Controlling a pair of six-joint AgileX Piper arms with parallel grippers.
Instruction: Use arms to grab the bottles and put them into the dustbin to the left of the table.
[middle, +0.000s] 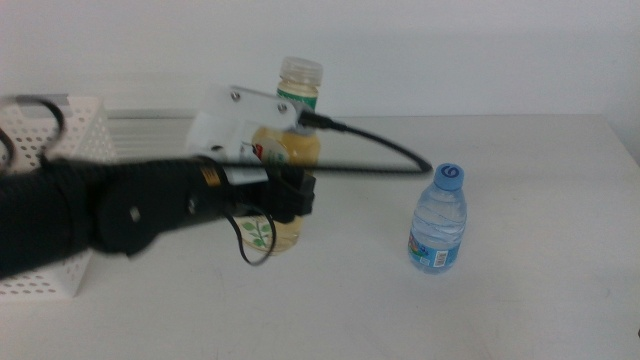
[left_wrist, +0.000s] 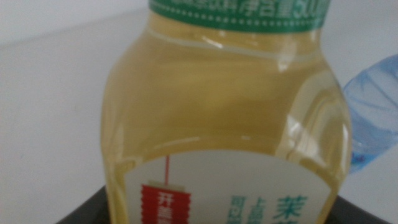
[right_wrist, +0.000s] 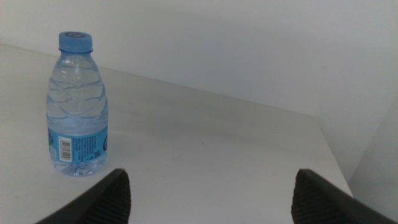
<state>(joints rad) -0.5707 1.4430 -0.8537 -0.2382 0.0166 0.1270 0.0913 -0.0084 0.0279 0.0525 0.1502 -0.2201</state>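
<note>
The yellow tea bottle (middle: 296, 110) is held up off the table (middle: 530, 190), its white cap showing above my left arm. My left gripper (middle: 290, 192) reaches in from the left and is shut on the bottle's body. In the left wrist view the tea bottle (left_wrist: 224, 112) fills the picture, with a dark jaw at each lower corner against its sides. The clear water bottle (middle: 438, 222) with a blue cap stands to the right, untouched. My right gripper (right_wrist: 208, 199) is open and out of the middle view, some way from the water bottle (right_wrist: 76, 106). The white perforated dustbin (middle: 70, 125) sits at the far left.
A black cable (middle: 390, 150) loops from the left gripper's white housing (middle: 235, 118) toward the water bottle. In the right wrist view the table's edge (right_wrist: 336, 162) lies beyond the right gripper. No can shows.
</note>
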